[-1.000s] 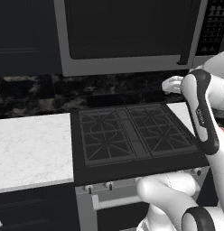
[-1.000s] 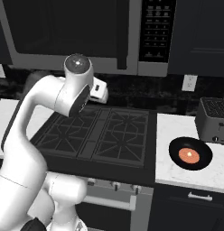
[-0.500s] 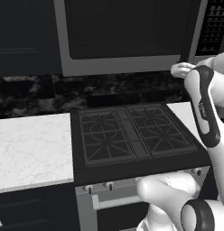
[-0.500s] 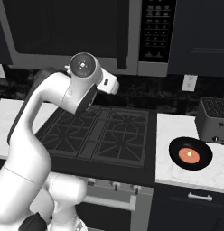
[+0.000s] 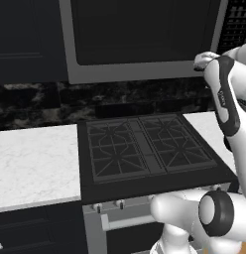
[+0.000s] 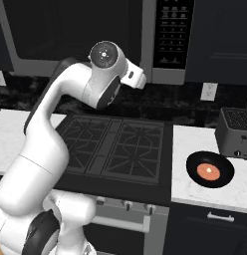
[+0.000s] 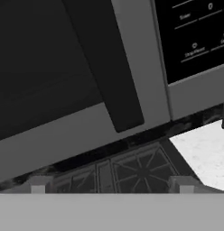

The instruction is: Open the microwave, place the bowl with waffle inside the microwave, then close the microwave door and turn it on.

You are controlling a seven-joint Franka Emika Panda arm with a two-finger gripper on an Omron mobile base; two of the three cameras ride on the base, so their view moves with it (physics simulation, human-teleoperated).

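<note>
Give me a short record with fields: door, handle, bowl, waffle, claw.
door: microwave door shut
handle: black bar, close before the claw, untouched
bowl: bowl on the counter right of the stove, in front of the toaster
waffle: waffle inside the bowl
claw: claw open, holding nothing

Microwave door (image 7: 64,81) shut across cavity

**Colours in the kitchen scene**

The boxy silver-grey microwave (image 6: 95,40) has a dark glass door (image 5: 140,34) with a black bar handle (image 7: 109,72) and a black button panel (image 6: 171,32). The round black bowl (image 6: 210,169) holds an orange-brown waffle (image 6: 207,172). The counter (image 5: 30,163) is white marble with faint grey speckles. The stove (image 5: 150,149) is black.
</note>
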